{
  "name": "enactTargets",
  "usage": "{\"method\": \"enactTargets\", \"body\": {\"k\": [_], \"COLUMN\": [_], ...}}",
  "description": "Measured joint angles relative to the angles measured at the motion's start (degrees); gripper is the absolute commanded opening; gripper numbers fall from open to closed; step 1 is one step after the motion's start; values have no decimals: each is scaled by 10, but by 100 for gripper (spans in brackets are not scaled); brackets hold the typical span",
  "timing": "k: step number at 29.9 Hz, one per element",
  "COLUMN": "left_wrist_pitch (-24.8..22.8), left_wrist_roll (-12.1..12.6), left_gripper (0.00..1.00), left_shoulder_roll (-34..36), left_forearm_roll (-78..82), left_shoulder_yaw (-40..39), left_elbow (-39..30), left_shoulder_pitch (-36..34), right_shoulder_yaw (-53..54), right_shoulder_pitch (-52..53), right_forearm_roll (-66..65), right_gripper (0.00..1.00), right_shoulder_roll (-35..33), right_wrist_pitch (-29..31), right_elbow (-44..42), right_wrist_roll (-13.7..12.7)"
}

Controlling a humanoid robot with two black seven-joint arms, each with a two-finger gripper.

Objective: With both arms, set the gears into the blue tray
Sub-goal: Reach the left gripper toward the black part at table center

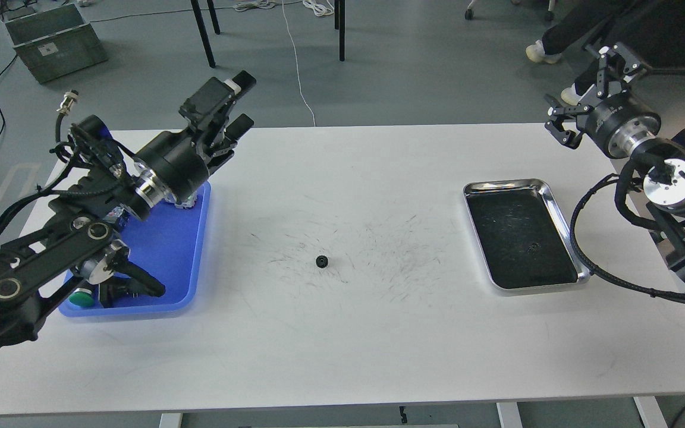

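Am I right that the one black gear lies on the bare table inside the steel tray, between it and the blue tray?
Not quite: the head view shows the gear on the bare white table, outside the steel tray, roughly midway between it and the blue tray.

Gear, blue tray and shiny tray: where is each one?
gear (321, 261), head view, on its black toothed body.
blue tray (167, 252), head view, on its bare floor.
shiny steel tray (558, 209), head view, on its right rim.

head view, high, facing down over table (342, 333)
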Motion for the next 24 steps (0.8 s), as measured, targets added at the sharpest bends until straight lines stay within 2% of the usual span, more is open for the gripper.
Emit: {"method": "enactTargets", "body": {"k": [4, 10, 17, 24], "left_wrist_pitch": [7, 32, 80, 136], "left_wrist_roll": [0, 2, 9, 24], "left_gripper": [98, 98, 98, 96], "left_shoulder_roll": [-23, -53, -105, -149], "left_forearm_roll": [168, 395, 593, 672], "left_shoulder_yaw": [19, 37, 83, 115], "left_elbow": [-2, 21, 97, 189], "left_shoulder_pitch": [23, 40, 43, 43], "right_shoulder_yaw": [39, 46, 35, 32], "right_shoulder_pitch": [-58, -88, -91, -91], "right_forearm_roll": [0, 1, -1, -1], "right_gripper": [95, 95, 95, 95], "right_shoulder_roll": [-1, 2, 7, 13], "right_wrist_pitch": [46, 65, 66, 67], "right_elbow": [3, 3, 2, 1], "right_wrist_roll": [1, 8, 11, 11]}}
